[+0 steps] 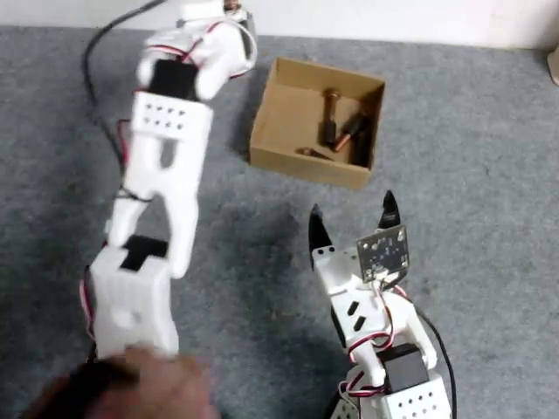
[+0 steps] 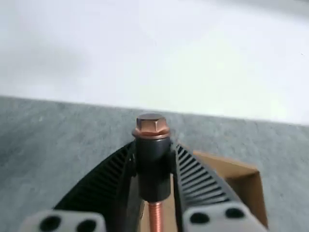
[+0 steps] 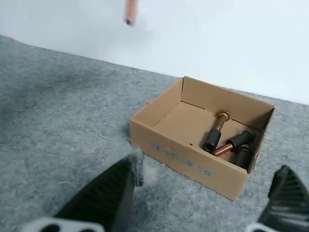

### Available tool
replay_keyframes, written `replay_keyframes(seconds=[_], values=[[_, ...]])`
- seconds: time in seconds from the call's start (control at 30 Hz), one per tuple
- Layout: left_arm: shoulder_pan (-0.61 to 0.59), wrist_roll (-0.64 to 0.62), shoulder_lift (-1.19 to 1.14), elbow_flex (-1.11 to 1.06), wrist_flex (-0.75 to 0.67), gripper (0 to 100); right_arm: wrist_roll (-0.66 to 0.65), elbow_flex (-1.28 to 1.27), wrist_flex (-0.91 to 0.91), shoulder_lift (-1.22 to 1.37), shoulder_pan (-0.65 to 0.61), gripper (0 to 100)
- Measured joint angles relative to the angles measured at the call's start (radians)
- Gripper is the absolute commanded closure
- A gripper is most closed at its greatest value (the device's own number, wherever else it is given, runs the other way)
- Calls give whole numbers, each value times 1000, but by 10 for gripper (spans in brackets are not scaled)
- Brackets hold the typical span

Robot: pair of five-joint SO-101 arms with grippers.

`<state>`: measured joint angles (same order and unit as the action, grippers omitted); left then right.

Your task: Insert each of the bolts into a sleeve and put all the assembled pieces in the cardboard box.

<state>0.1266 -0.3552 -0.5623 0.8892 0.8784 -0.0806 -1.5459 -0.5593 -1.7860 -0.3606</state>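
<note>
Counted: 1 box (image 3: 193,162); 5 sleeved bolts (image 3: 215,133), 4 lying in box, 1 in left gripper (image 2: 153,147); 2 arms (image 1: 166,148).

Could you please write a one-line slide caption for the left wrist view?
Left gripper holding a copper bolt seated in a black sleeve, with the cardboard box close by.

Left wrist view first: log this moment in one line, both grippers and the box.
left gripper: shut on sleeved bolt | right gripper: open, empty, near box | box: finished pieces inside
</note>
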Motion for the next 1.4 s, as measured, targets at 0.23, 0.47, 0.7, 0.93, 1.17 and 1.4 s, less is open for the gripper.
replay_keyframes(seconds=[0.23, 0.47, 0.7, 0.93, 1.17, 1.4], values=[[-2, 0, -250, 0, -172, 996, 0, 0, 0, 0, 0, 622], [3, 81, -423, 41, -198, 996, 0, -3, 15, 0, 0, 622], [9, 103, -519, 199, -199, 996, 0, -18, 32, 0, 0, 622], [14, 103, -519, 404, -199, 996, 0, -18, 32, 0, 0, 622], [12, 103, -519, 431, -104, 996, 0, -18, 32, 0, 0, 622], [12, 103, -520, 334, -81, 996, 0, -18, 32, 0, 0, 622]])
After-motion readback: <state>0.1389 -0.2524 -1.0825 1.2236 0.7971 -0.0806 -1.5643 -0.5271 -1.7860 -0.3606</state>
